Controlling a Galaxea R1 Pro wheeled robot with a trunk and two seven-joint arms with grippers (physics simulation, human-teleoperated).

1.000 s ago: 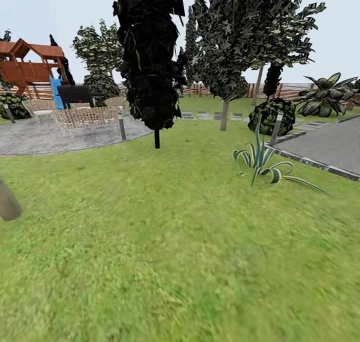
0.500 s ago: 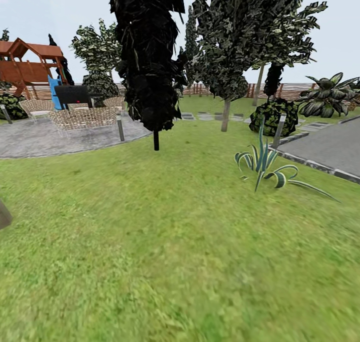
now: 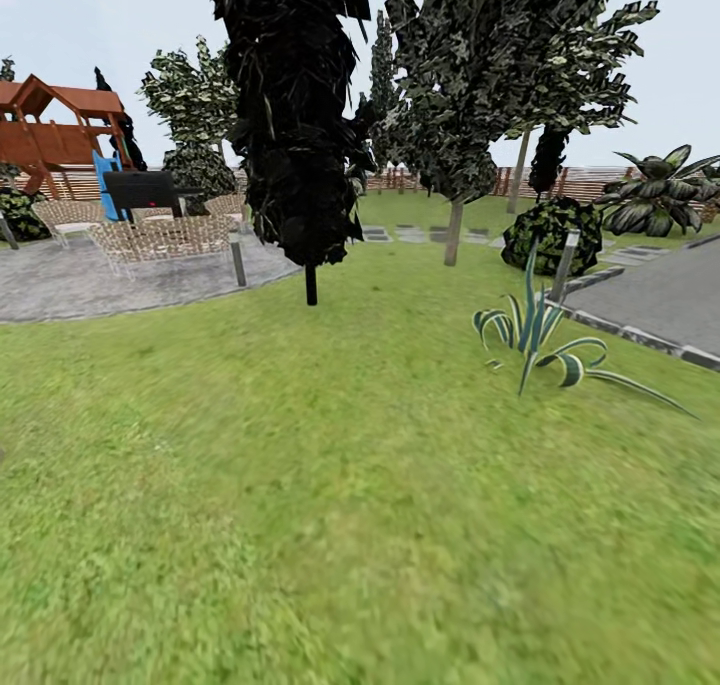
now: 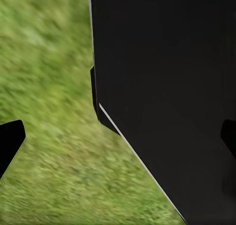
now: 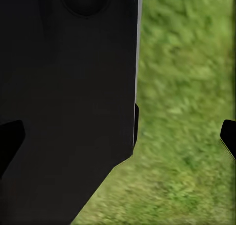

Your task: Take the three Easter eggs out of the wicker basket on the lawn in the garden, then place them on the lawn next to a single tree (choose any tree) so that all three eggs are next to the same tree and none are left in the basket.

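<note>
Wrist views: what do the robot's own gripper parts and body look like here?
In each wrist view, two black fingertips poke in at opposite edges of the picture, plain and unmarked, with nothing between them. A large flat matte-black panel of the robot's body, with angled corners and a thin pale edge line, stands over the grass. No cables or markings show.

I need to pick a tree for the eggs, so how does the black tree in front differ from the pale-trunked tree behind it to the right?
The black tree is black all over, with a thin dark trunk; the pale-trunked tree has a grey-tan trunk and a mottled green-grey crown. The black tree stands nearer, close to the paved patio; the other stands further back. Both grow upright from the lawn.
</note>
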